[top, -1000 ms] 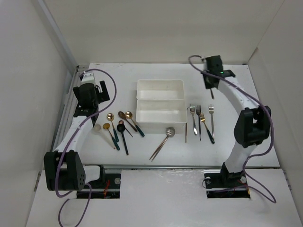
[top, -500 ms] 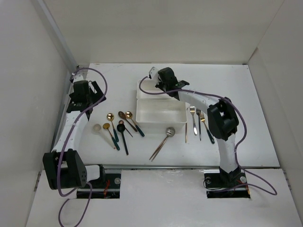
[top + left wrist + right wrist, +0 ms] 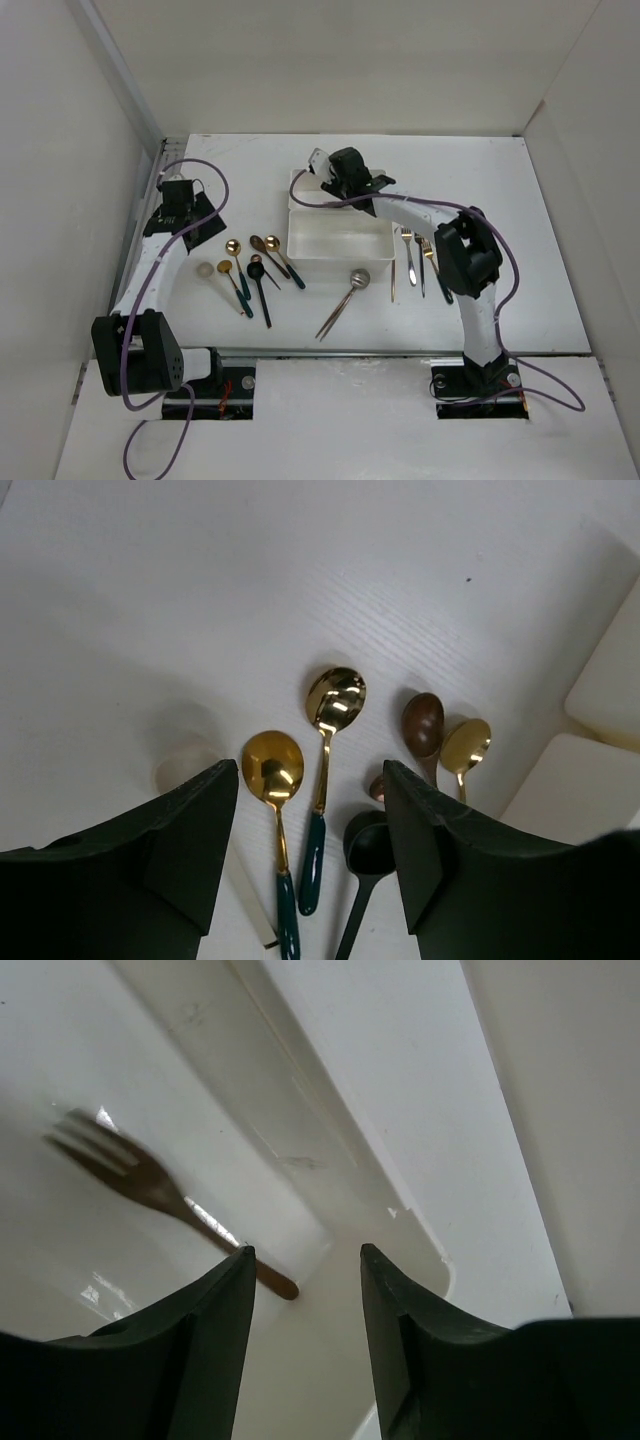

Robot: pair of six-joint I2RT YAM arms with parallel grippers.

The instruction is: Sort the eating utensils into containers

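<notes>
My left gripper (image 3: 190,212) (image 3: 308,780) hovers open over a cluster of eating utensils on the table's left. These are two gold spoons with green handles (image 3: 272,763) (image 3: 335,695), a copper spoon (image 3: 422,720), another gold spoon (image 3: 465,745) and a black spoon (image 3: 365,850). Nothing is between its fingers. My right gripper (image 3: 335,178) (image 3: 305,1260) stands open and empty above the far one of the two white containers (image 3: 298,188). A copper fork (image 3: 150,1185) lies inside that container. The near container (image 3: 340,240) adjoins it.
Several forks (image 3: 420,245) lie in a row right of the containers. In front of the near container is a silver spoon (image 3: 358,278), its handle angled toward the front edge. A pale spoon (image 3: 205,270) is leftmost. White walls enclose the table, and purple cables trail from both arms.
My right arm swung from the far right to over the far container. It opened, and the fork it carried now lies inside. The left gripper's jaws narrowed while it shifted slightly.
</notes>
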